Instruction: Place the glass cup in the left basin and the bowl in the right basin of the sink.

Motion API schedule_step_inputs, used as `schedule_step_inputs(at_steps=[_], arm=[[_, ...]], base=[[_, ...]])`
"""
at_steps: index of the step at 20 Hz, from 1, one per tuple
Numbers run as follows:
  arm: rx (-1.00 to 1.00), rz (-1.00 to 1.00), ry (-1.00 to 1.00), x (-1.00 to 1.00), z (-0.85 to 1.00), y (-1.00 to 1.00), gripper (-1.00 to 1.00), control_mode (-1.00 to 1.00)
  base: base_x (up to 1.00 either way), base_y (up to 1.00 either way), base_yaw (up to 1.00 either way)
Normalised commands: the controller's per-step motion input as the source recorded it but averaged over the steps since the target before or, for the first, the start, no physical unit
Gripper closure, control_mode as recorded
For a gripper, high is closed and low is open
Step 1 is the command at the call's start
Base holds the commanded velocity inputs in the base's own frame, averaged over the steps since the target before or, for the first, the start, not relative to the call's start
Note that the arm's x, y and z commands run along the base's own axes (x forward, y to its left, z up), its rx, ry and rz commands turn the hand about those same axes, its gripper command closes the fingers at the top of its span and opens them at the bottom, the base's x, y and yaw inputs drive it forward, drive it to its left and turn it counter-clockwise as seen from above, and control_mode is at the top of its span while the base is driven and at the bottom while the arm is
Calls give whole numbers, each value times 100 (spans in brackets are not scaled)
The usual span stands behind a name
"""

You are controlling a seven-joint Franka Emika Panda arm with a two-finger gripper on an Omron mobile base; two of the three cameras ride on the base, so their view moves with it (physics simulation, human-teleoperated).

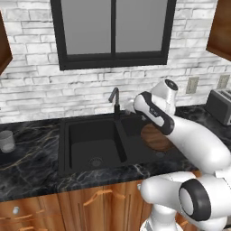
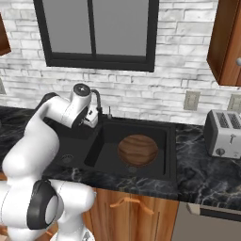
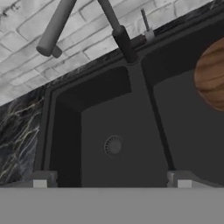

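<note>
The bowl (image 2: 137,150) already sits in the right basin (image 2: 157,134) at the centre of the right base view, lying flat and covering only part of the basin floor, so that half of the job looks done. The glass cup (image 1: 6,140) stands upright at the far left edge of the left base view, on the dark marbled counter (image 1: 31,158), well apart from the sink (image 1: 65,149). The tool (image 3: 112,180) hangs over the left basin (image 3: 118,127), its two tips spread wide at the bottom of the hand view with nothing between them, the drain (image 3: 113,145) showing just above the gap. The faucet (image 1: 114,100) rises just beside the arm's wrist, at the middle of the left base view. From here I think the trouble lies in the long sweep left to the cup: the wrist could clip the faucet on its way out. The cup is small and smooth-walled, so an off-centre approach could tip it or nudge it along the counter, and a weak pinch could let it slip over the sink's rim.
</note>
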Motion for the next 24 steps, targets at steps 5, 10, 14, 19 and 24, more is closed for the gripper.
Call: schedule_step_inputs(at_steps=[5, 10, 14, 19, 24], arm=[[-7, 12, 0, 0, -4, 52, -100, -100], [-6, 7, 0, 0, -1, 55, -100, -100], [-2, 3, 0, 0, -1, 53, -100, -100], [-1, 0, 0, 0, 0, 47, -100, -100], [0, 0, 0, 0, 0, 39, -100, -100]], base=[[0, 0, 0], [0, 0, 0], [0, 0, 0], [0, 0, 0], [0, 0, 0]])
